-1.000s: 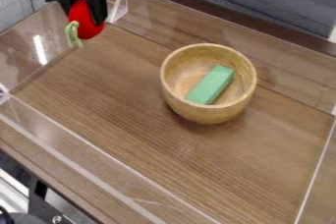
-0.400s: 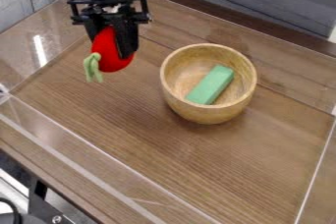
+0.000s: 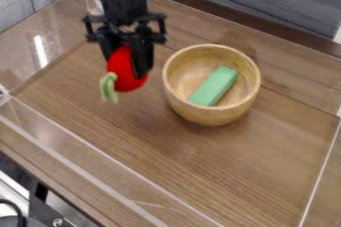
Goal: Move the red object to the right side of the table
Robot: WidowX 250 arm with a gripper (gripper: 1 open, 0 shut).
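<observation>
Mid-carry: gripper (image 3: 130, 60) clamped on the red fruit (image 3: 124, 69), hanging just left of the bowl (image 3: 212, 110); next, probably over the bowl to the table (image 3: 160, 171)'s right side

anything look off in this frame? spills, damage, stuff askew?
Nothing stands out. The gripper is shut on the red toy fruit, carried just left of the wooden bowl. The green block leans tilted inside the bowl. No spills or damage visible on the table.
</observation>
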